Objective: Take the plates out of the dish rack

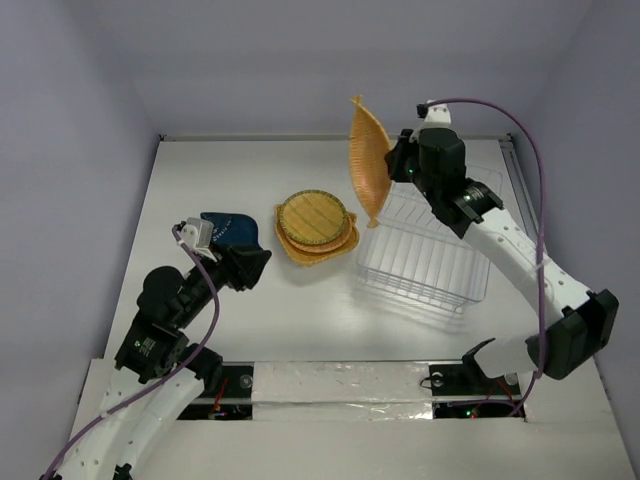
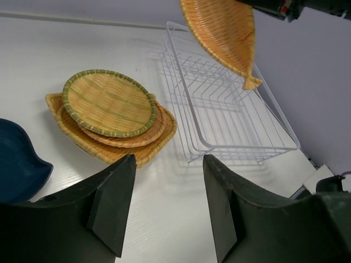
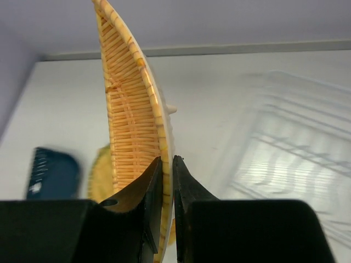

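Observation:
My right gripper point(image 1: 397, 160) is shut on the rim of a pointed-oval woven plate point(image 1: 366, 158) and holds it on edge in the air, above the rack's far left corner. The same plate fills the right wrist view point(image 3: 131, 126) and shows at the top of the left wrist view point(image 2: 222, 30). The clear dish rack point(image 1: 430, 255) stands on the table with no plate in its slots point(image 2: 230, 112). A stack of plates point(image 1: 316, 226), a round green-rimmed one on top point(image 2: 107, 102), lies left of the rack. My left gripper point(image 1: 258, 265) is open and empty, left of the stack.
A dark blue rounded object point(image 1: 228, 229) lies on the table beside my left gripper, also at the left edge of the left wrist view point(image 2: 19, 161). Walls close the table at the back and on both sides.

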Controlling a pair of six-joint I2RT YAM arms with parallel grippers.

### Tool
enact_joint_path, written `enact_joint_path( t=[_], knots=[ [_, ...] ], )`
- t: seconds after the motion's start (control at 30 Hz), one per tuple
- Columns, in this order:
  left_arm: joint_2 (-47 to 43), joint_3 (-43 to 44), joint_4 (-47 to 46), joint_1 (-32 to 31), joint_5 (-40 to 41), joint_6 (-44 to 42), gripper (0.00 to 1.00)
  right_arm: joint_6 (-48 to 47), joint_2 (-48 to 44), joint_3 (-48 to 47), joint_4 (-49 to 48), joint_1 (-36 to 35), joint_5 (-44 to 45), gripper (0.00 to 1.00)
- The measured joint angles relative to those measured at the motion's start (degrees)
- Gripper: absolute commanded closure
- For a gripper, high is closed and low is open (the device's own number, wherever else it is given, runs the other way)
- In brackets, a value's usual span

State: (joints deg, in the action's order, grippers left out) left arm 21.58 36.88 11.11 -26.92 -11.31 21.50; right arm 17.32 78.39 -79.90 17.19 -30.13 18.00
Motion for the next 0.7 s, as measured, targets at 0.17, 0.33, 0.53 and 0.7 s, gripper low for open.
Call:
enact_joint_path(
  t=[0.17, 0.33, 0.53, 0.7],
  knots=[
    [-0.48, 0.00, 0.15, 0.00, 1.99, 0.24, 0.43, 8.20, 9.62, -0.02, -8.92, -1.20, -13.77, 1.00],
    [-0.83, 0.00, 1.11, 0.04, 5.01, 0.59, 0.40, 13.77, 20.22, 0.02, -13.44, -3.28, -21.66, 1.00],
    [-0.85, 0.00, 1.60, 0.72, 6.62, 0.76, 0.39, 17.44, 25.14, 0.04, -16.02, -4.04, -27.34, 1.00],
    [-0.81, 0.00, 2.01, 1.77, 7.06, 0.94, 0.39, 18.78, 25.90, 0.68, -19.21, -4.02, -28.61, 0.97]
  ],
)
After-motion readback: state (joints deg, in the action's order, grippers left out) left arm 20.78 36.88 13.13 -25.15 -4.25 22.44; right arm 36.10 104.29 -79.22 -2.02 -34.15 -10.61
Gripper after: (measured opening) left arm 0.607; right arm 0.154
